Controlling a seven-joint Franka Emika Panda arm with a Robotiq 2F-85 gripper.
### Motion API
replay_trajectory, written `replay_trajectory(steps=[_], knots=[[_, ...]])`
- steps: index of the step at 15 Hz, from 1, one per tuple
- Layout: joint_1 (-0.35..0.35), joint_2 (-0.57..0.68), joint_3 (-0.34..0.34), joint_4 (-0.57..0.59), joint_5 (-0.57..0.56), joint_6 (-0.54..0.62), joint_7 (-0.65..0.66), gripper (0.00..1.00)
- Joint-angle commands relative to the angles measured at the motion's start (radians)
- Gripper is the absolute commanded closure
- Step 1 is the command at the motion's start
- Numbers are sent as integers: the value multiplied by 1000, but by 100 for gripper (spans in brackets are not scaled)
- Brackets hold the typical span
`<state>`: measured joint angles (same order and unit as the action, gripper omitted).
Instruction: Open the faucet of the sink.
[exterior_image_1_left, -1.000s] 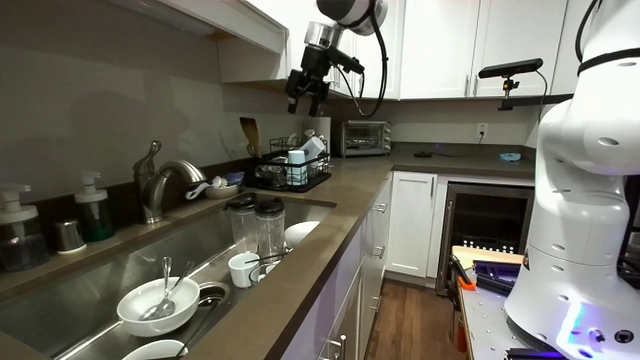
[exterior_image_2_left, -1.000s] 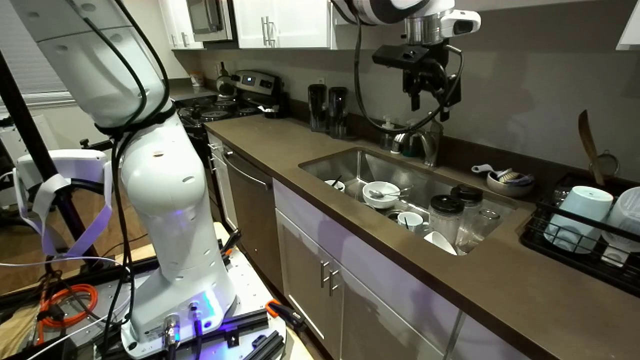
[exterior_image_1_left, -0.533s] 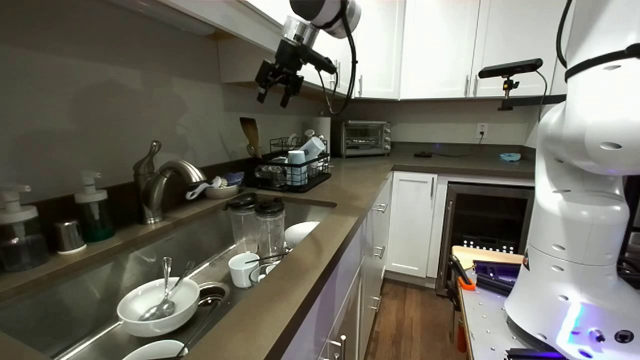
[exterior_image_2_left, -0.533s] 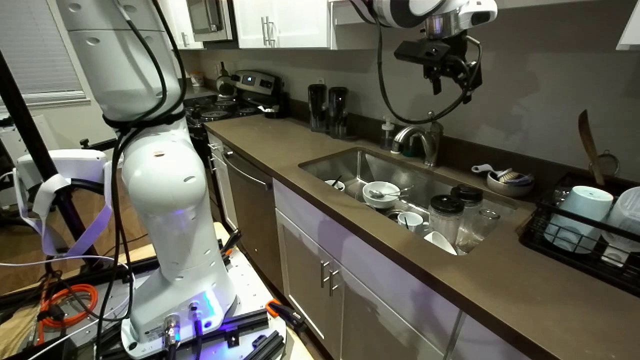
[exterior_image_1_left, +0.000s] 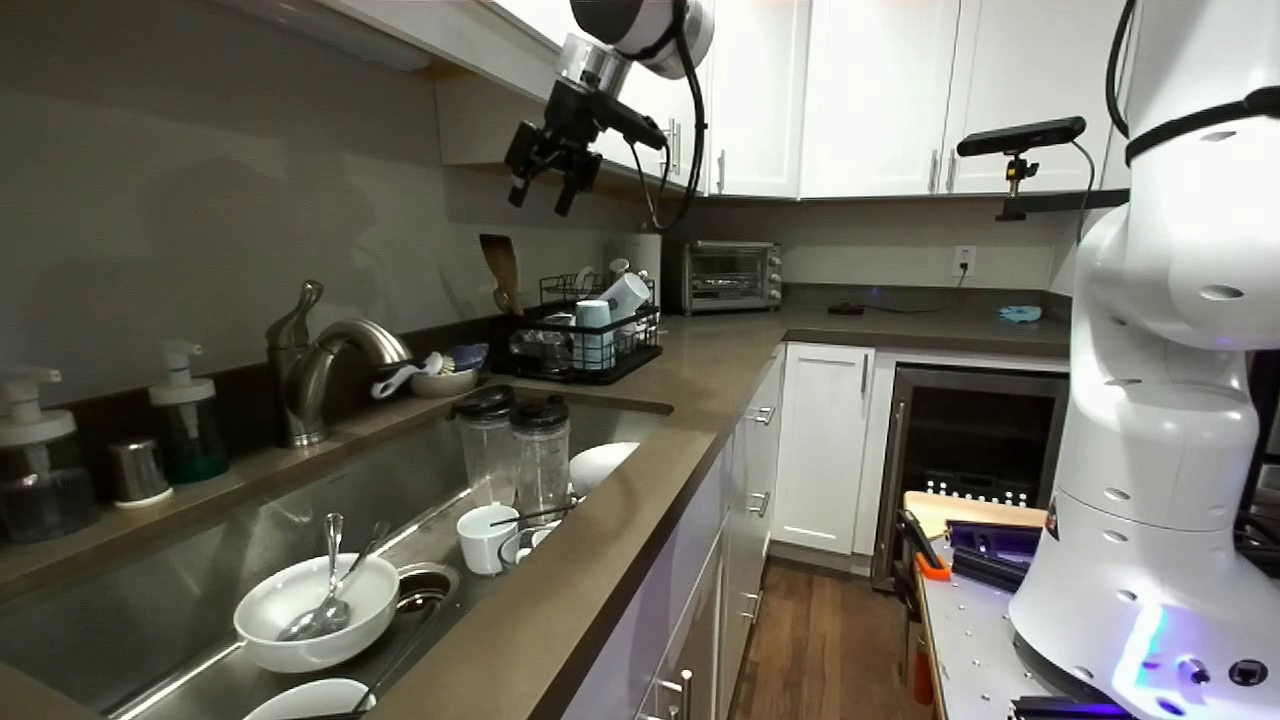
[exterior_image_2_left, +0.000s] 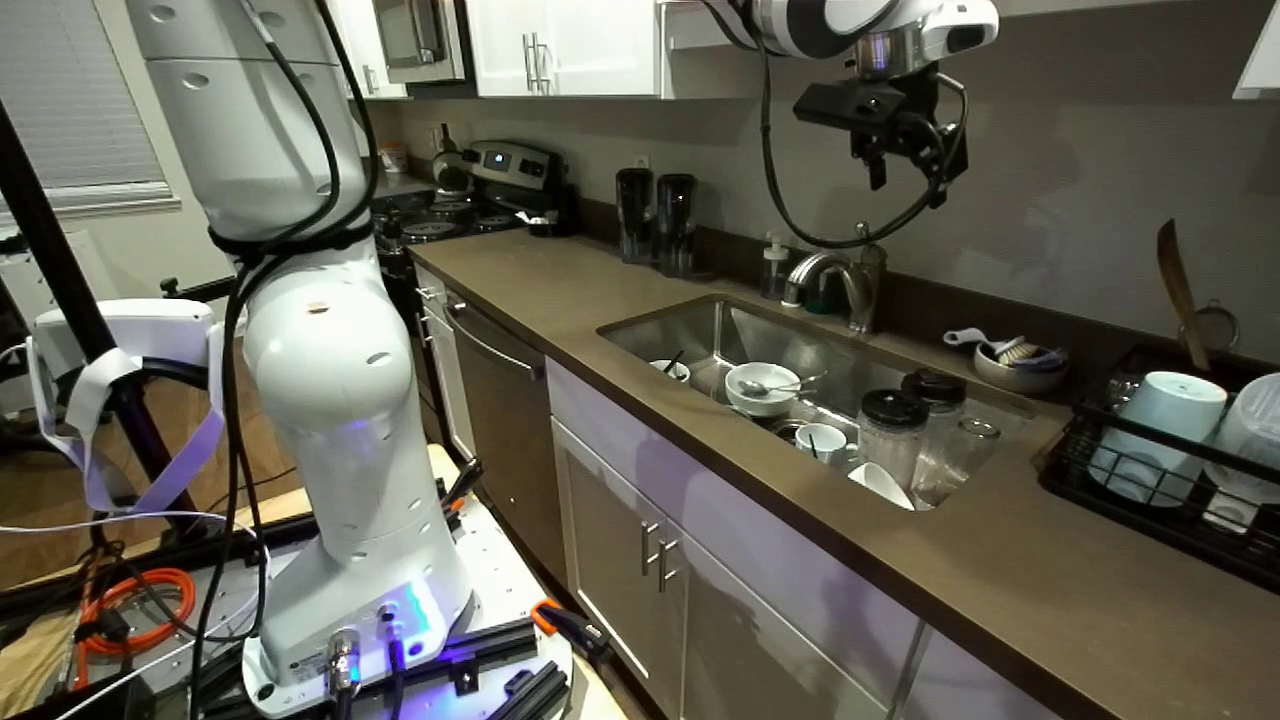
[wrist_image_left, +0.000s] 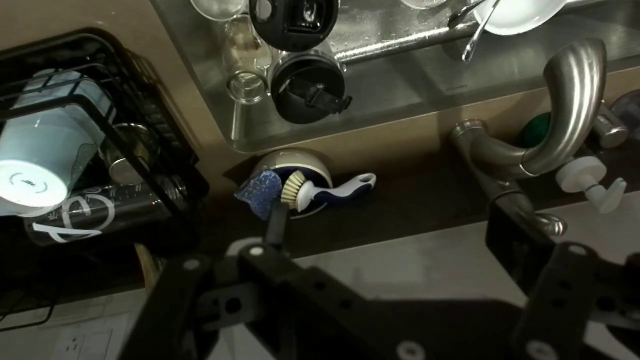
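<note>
The metal faucet (exterior_image_1_left: 302, 392) stands behind the sink (exterior_image_1_left: 250, 515), its curved spout over the basin and its lever handle (exterior_image_1_left: 296, 315) on top tilted up. The faucet shows in both exterior views (exterior_image_2_left: 856, 292) and at the right of the wrist view (wrist_image_left: 575, 107), where the lever end (wrist_image_left: 552, 224) is partly covered by my right finger. My gripper (exterior_image_1_left: 541, 203) hangs in the air well above the counter, higher than the faucet and toward the dish rack side. It shows in both exterior views (exterior_image_2_left: 907, 190). In the wrist view my fingers (wrist_image_left: 389, 220) are wide apart with nothing between them.
A bowl with a brush (wrist_image_left: 345, 192) sits beside the faucet. A black dish rack (exterior_image_1_left: 600, 375) with cups stands farther along. Soap bottles (exterior_image_1_left: 188, 425) stand on the faucet's opposite side. The sink holds bottles, mugs and a white bowl (exterior_image_1_left: 300, 645). Upper cabinets (exterior_image_1_left: 520, 120) overhang the counter.
My gripper has moved toward the back wall and slightly up, tilting a little, mostly in the earlier half second. It has barely moved since. The faucet and dishes have not moved.
</note>
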<state>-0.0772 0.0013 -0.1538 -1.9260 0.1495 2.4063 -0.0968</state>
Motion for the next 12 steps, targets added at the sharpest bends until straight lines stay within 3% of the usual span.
replay_trajectory(steps=[1,5,8,12], knots=[[-14,-2,15,-15,-4,20,4,0],[-10,-16,22,-120,64,152,-22,0],[-1,-11,37,-215,177,408,-31,0],[53,54,85,-257,467,747,-169,0]])
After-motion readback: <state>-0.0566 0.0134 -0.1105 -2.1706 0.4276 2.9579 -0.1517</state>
